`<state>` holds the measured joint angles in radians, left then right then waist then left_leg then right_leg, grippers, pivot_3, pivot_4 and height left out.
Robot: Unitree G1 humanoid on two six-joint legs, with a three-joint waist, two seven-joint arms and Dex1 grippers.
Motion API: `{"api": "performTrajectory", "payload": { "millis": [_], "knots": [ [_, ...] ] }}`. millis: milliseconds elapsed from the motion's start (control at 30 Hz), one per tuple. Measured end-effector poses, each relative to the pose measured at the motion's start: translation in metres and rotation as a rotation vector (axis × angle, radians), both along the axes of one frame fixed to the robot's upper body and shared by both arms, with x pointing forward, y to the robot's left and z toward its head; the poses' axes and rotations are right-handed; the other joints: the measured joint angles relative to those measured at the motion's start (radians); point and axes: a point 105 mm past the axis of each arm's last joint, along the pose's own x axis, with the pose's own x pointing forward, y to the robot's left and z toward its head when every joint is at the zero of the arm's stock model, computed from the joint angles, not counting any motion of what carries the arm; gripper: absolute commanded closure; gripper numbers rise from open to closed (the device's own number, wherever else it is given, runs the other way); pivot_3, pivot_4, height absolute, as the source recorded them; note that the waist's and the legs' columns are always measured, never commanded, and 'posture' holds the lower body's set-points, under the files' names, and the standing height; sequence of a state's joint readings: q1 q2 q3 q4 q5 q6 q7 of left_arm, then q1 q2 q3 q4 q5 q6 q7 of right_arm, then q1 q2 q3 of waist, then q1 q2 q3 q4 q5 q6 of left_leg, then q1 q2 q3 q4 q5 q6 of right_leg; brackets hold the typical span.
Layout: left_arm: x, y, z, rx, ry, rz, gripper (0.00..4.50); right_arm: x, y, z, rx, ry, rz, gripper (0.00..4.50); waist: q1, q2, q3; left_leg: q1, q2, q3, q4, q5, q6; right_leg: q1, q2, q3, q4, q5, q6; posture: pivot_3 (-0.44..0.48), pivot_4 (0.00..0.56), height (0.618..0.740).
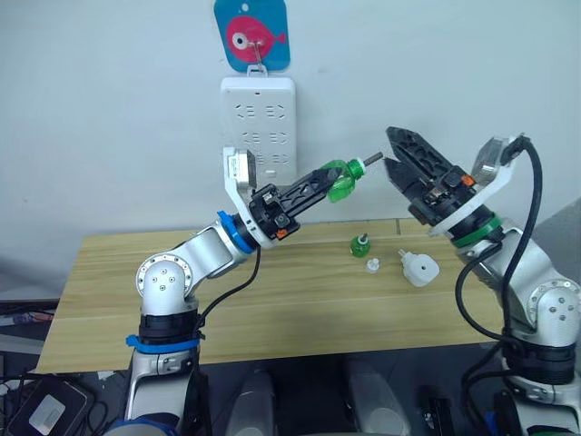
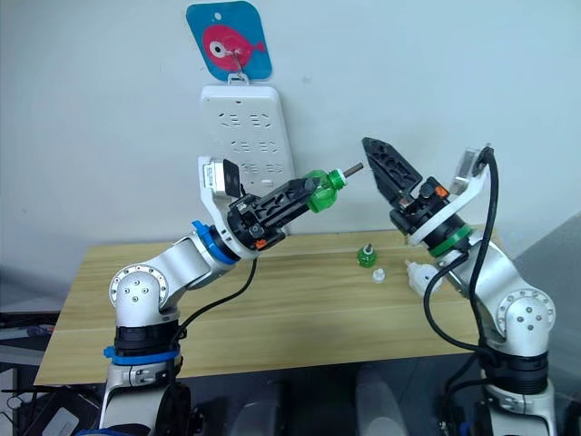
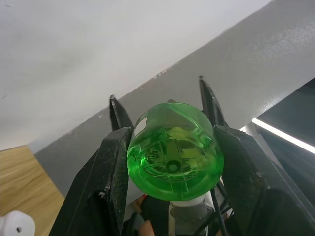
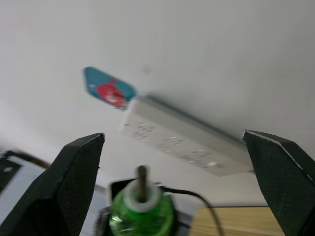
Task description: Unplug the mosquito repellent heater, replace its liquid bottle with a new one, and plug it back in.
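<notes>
- Bottle (image 1: 342, 182) of green liquid sits clamped between the black fingers of the left gripper (image 1: 320, 187), held up in the air in front of the wall, its white neck and dark wick (image 1: 372, 160) pointing toward the robot's right.
- The right gripper (image 1: 399, 154) hovers just beside the wick tip, its fingers spread wide and holding nothing; in the right wrist view the wick stands between the two fingers (image 4: 74, 172) without touching either.
- The mosquito repellent heater (image 1: 418, 268) lies unplugged on the wooden table (image 1: 272, 309), near the robot's right arm, with no bottle in it.
- A second small green bottle (image 1: 360, 244) and a small white cap (image 1: 372, 265) stand on the table just beside the heater.
- The power strip (image 1: 258, 118) hangs on the wall under a blue fish tag (image 1: 252, 34), behind the left gripper.
- Judged stage: the bottle swap is under way, likely with the right gripper going down to the heater next while the left keeps the bottle.
- Risks: the wick is thin and could bend or snap if the right fingers knock against it.
- The round smooth bottle could twist or slip if either gripper pulls off-axis, and a drop from here would land near the table's far edge.
- Confusing the two green bottles would put the old one back.
</notes>
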<state>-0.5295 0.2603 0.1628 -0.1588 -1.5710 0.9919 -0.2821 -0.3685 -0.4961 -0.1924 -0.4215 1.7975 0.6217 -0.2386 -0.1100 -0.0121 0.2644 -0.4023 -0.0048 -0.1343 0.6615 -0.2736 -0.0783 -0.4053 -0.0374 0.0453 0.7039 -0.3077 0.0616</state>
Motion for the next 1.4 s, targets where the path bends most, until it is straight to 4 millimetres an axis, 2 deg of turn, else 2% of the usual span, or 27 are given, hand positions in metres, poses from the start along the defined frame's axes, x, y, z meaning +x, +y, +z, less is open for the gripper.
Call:
{"api": "performTrajectory", "payload": {
  "millis": [67, 133, 233, 367, 533, 700, 833, 1067, 1400],
  "knots": [
    [0.0, 0.006, -0.004, 0.023, 0.003, 0.01, 2.2, 0.004, -0.017, -0.018, -0.219, 0.023, -0.076, 0.0, 0.002, 0.0, 0.0, 0.0, -0.001, 0.0, 0.0, 0.0, 0.0, 0.0, 0.0, 0.001, -0.001, 0.0, 0.0, -0.156, 0.24, 0.734],
    [0.002, 0.017, -0.014, 0.098, -0.005, 0.049, 2.2, 0.005, -0.038, -0.035, -0.516, 0.029, -0.133, 0.0, 0.001, 0.0, 0.0, 0.0, -0.001, 0.001, 0.0, 0.0, 0.0, 0.0, 0.001, 0.001, -0.002, 0.0, 0.0, -0.161, 0.246, 0.734],
    [0.002, 0.031, -0.036, 0.259, -0.036, 0.083, 2.2, 0.002, -0.054, -0.052, -0.838, 0.041, -0.109, 0.0, -0.005, 0.0, 0.0, 0.001, 0.001, 0.001, -0.002, 0.0, 0.0, 0.0, 0.003, 0.002, -0.002, 0.0, 0.0, -0.166, 0.256, 0.734],
    [-0.007, 0.034, -0.065, 0.434, -0.095, 0.049, 2.2, -0.003, -0.058, -0.07, -1.13, 0.071, 0.029, 0.0, -0.003, 0.0, 0.001, 0.0, 0.002, 0.002, -0.002, 0.0, 0.001, 0.0, 0.003, 0.002, -0.004, 0.0, 0.0, -0.165, 0.268, 0.734],
    [-0.013, 0.033, -0.079, 0.492, -0.167, 0.041, 2.2, 0.003, -0.066, -0.095, -1.431, 0.061, 0.176, 0.0, 0.002, -0.001, 0.002, -0.001, 0.001, 0.001, -0.002, -0.001, 0.001, 0.0, 0.002, 0.001, -0.007, 0.0, 0.0, -0.147, 0.275, 0.734],
    [-0.021, 0.028, -0.09, 0.521, -0.197, 0.029, 2.2, 0.02, -0.085, -0.133, -1.54, 0.179, 0.264, 0.0, 0.01, -0.003, 0.008, -0.001, 0.0, 0.001, -0.002, -0.001, 0.002, 0.0, 0.0, 0.001, -0.007, 0.0, 0.0, -0.126, 0.292, 0.734],
    [-0.029, 0.024, -0.099, 0.548, -0.221, 0.019, 2.2, 0.033, -0.095, -0.149, -1.595, 0.229, 0.299, 0.0, 0.013, -0.001, 0.013, -0.001, 0.001, 0.001, -0.002, -0.001, 0.002, 0.0, 0.0, 0.001, -0.007, 0.0, 0.0, -0.114, 0.296, 0.734],
    [-0.035, 0.02, -0.102, 0.547, -0.233, 0.017, 2.2, 0.047, -0.101, -0.153, -1.624, 0.262, 0.325, 0.0, 0.022, -0.003, 0.018, -0.001, 0.0, 0.001, -0.001, -0.001, 0.002, 0.0, -0.001, 0.001, -0.007, 0.0, 0.0, -0.092, 0.297, 0.734],
    [-0.037, 0.018, -0.105, 0.544, -0.227, 0.023, 2.2, 0.055, -0.101, -0.172, -1.642, 0.326, 0.348, 0.0, 0.024, -0.003, 0.023, -0.001, 0.0, 0.001, -0.001, -0.001, 0.002, 0.0, -0.001, 0.0, -0.006, 0.0, 0.001, -0.086, 0.299, 0.734]
  ]
}}
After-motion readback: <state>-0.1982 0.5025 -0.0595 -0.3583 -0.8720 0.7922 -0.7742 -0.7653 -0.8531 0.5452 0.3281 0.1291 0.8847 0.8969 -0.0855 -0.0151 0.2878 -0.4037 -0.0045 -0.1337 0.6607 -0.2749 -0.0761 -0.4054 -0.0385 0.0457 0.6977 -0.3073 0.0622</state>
